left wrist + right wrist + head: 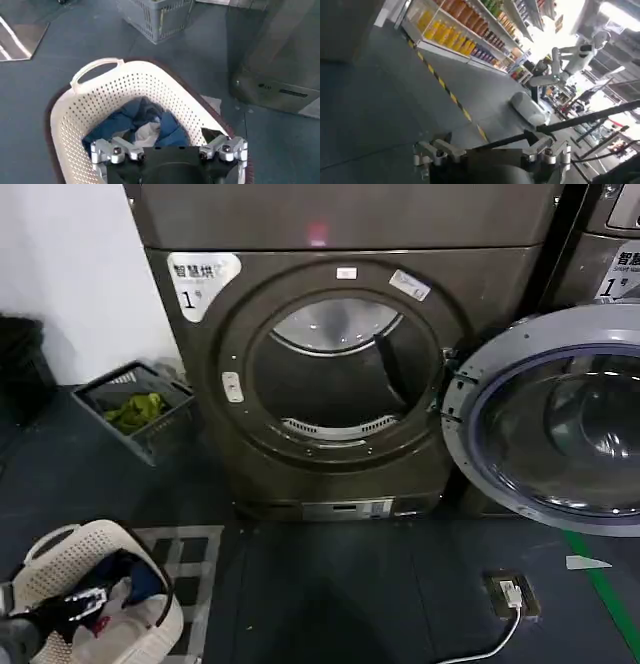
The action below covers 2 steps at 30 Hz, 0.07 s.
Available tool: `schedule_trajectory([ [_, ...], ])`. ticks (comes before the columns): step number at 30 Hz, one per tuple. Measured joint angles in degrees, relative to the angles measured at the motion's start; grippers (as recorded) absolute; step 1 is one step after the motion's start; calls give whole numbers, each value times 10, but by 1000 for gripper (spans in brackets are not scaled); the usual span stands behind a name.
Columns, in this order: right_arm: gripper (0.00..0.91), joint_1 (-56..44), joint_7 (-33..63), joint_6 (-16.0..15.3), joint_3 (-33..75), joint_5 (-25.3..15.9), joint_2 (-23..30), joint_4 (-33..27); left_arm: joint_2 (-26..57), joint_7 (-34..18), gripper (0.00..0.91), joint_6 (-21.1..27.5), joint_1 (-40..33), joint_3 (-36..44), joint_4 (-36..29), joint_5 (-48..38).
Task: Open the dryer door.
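Dryer door [560,429] hangs swung wide beside the dryer [330,364]; looks heavy, stiff-hinged, best gripped by its rim. Left claw [169,151] released over a laundry basket [100,100]; right claw [490,154] also released.

The right gripper [492,152] hangs over a dark grey floor [375,110] with its jaws apart. Stocked shelves [465,35] and a white robot [570,60] stand beyond.

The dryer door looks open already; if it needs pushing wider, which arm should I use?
Probably right: the dryer door hangs open on the robot's right, while the left gripper hovers over the white laundry basket.
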Motion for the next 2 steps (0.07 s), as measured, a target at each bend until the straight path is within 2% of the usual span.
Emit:
schedule_trajectory([
  [2,907,0,1,-1,0,0,1,-1,0,0,907,0,0,0,0,0],
])
